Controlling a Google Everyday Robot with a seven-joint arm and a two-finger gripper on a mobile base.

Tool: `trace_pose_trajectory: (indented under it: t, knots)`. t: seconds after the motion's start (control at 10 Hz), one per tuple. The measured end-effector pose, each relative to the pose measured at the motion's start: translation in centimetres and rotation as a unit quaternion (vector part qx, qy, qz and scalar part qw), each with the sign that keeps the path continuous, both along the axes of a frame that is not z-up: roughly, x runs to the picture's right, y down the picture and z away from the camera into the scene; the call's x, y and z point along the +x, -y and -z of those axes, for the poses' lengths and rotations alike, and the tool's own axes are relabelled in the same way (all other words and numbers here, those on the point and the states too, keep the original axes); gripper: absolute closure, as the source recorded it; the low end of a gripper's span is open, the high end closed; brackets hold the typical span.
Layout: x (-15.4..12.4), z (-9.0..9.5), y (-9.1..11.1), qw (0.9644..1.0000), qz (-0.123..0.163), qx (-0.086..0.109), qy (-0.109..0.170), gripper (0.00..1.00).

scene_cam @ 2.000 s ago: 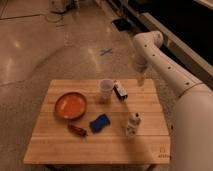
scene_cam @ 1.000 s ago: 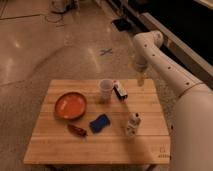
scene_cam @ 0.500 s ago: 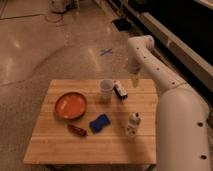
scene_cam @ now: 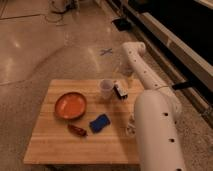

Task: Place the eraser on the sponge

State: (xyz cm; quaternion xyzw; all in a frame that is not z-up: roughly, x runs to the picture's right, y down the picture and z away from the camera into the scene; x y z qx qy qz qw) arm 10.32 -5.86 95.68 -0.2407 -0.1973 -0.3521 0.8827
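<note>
The eraser (scene_cam: 120, 92), a small dark block with a white face, lies on the wooden table (scene_cam: 50, 145) just right of the white cup (scene_cam: 106, 89). The blue sponge (scene_cam: 99, 123) lies nearer the front, about a hand's width down and left of the eraser. My gripper (scene_cam: 120, 81) hangs from the bent white arm, right above the eraser and beside the cup. Whether it touches the eraser cannot be told.
A round orange plate (scene_cam: 70, 106) sits at the left. A dark red-brown oblong thing (scene_cam: 77, 130) lies left of the sponge. A small white bottle (scene_cam: 130, 125) peeks out beside my big white arm (scene_cam: 155, 130), which covers the table's right side.
The gripper has moved left, from the table's right back edge to right above the eraser. My arm now fills more of the right side and hides most of the bottle.
</note>
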Motion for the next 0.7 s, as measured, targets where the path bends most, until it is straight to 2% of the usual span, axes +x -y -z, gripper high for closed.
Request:
trace_pose_trajectory:
  t: [0.2,0.3,0.5,0.7]
  knots:
    - [-0.9,-0.7,-0.3,0.9985,0.036,0.003,0.042,0.2]
    - [-1.2,-1.2,-0.9,0.9951,0.07,0.004,0.07,0.2]
    - [-1.3,-1.7,-1.5,0.9906,0.104,0.003,0.09,0.2]
    - [-1.0,-2.5,-2.2,0.987,0.129,-0.001,0.096,0.2]
